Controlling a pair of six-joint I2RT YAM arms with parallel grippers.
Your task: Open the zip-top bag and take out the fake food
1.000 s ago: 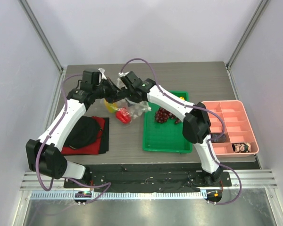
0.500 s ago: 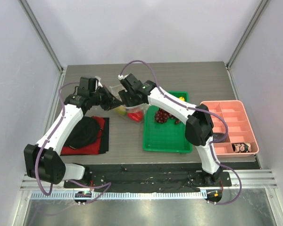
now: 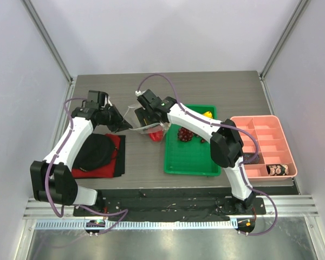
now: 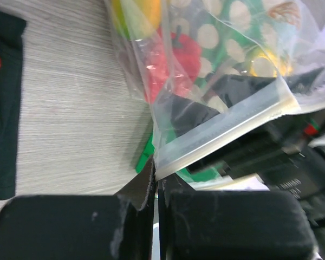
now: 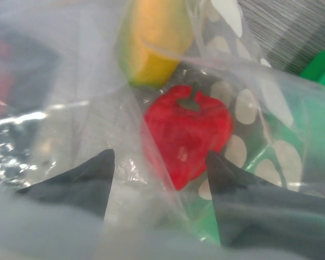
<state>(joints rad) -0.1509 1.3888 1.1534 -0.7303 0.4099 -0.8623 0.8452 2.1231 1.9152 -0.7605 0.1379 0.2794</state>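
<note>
The left gripper [image 4: 156, 187] has its fingers [image 4: 70, 227] pressed together on the zip strip [image 4: 222, 127] of the zip-top bag [image 4: 227, 32], at its corner. The fingers [image 5: 86, 184] of the right gripper [image 5: 160, 153] stand apart, seen through bag film. The bag hangs between both grippers, over the counter [image 3: 216, 86] at the left edge of the green tray [image 3: 192, 157]. Inside lie a yellow piece [image 5: 151, 43] and a red pepper [image 5: 187, 135]. The grape cluster [image 3: 185, 134] rests in the tray.

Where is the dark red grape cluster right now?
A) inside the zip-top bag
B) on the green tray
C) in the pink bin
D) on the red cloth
B: the grape cluster lies on the green tray, outside the zip-top bag.
</note>
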